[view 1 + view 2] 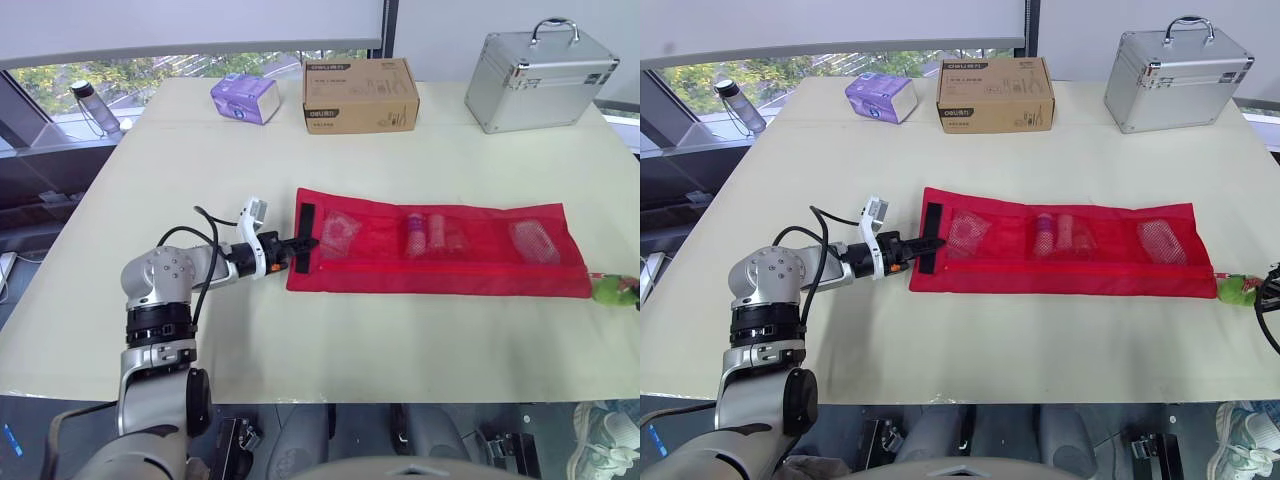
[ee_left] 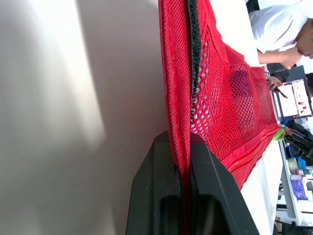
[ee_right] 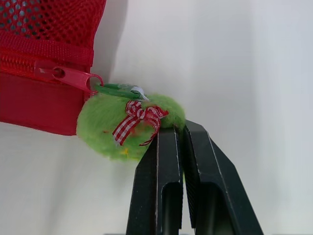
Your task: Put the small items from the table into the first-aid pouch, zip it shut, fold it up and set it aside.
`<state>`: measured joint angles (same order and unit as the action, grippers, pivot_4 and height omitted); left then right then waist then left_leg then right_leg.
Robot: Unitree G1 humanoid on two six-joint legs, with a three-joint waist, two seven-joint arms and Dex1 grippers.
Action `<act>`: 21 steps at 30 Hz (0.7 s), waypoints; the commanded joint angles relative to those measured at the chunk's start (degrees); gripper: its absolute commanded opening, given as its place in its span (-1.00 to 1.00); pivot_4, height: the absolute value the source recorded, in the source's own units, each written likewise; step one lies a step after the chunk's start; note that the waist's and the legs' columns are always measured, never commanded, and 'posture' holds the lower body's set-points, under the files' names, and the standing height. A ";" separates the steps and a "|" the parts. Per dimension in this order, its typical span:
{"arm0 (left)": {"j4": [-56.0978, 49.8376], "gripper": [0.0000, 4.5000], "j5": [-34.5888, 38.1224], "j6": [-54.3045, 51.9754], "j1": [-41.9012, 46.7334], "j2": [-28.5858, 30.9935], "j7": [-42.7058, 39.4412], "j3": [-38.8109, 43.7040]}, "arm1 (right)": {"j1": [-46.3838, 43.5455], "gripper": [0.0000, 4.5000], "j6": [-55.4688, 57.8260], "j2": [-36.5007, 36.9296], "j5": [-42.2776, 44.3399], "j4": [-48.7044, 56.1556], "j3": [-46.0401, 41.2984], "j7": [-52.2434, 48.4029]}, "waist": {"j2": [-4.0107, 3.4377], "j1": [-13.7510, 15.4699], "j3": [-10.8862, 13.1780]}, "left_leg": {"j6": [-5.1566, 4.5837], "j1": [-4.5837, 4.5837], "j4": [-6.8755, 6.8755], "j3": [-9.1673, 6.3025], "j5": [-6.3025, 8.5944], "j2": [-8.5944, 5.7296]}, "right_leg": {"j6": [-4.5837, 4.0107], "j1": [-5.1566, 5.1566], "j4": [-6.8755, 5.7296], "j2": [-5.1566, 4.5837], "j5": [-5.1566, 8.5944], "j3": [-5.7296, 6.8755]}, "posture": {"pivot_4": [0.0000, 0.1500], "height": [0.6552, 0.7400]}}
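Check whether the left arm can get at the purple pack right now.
Probably not: the left gripper is shut on the red pouch's end and would have to let go first. Nothing stands between it and the purple pack, though that looks a long stretch.

head pair: table (image 1: pixel 300 330) viewed from above, forward-down; same scene shared.
left wrist: pouch (image 2: pixel 215 98) edge seen close.
right wrist: green pom-pom (image 3: pixel 105 127) seen close.

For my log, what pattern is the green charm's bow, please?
The bow is red-and-white checked; right wrist view.
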<state>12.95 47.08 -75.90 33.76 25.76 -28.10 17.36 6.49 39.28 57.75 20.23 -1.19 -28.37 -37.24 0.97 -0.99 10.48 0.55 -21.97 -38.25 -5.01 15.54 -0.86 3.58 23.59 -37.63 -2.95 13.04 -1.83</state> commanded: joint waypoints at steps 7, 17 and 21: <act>-6.96 -0.48 -4.48 13.73 -5.43 1.75 -0.84 2.26 | 3.83 -0.48 -12.55 -3.51 -0.78 -0.53 -5.21 -3.61 | 0.00 0.15 0.00 | 0.04 0.00 0.01 0.00 -0.02 0.02 | 0.00 0.00 0.02 0.00 0.00 -0.01 | 1.00 1.00; -17.54 0.98 -7.97 30.43 -4.43 -1.16 3.61 4.08 | 5.87 1.00 -1.24 -17.30 23.60 20.31 -23.98 -0.35 | 0.00 0.29 0.00 | 0.00 -0.02 0.02 -0.01 0.01 0.04 | 0.00 -0.02 0.06 -0.02 0.00 -0.04 | 1.00 1.00; -23.30 0.98 -5.20 35.69 -3.50 -1.04 -7.88 -1.64 | 5.70 1.00 -0.14 -23.60 30.55 30.67 -19.43 3.17 | 0.01 0.28 -0.02 | -0.01 -0.01 0.01 0.03 0.02 0.03 | 0.01 -0.02 0.06 0.00 0.00 -0.07 | 1.00 1.00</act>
<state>-5.38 38.83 -42.50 29.40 23.78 -28.38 18.18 11.71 38.86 36.24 45.76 24.21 -49.45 -34.74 0.97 -0.71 10.46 0.54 -21.98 -38.24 -4.99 15.56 -0.82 3.59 23.56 -37.56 -2.94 13.03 -1.90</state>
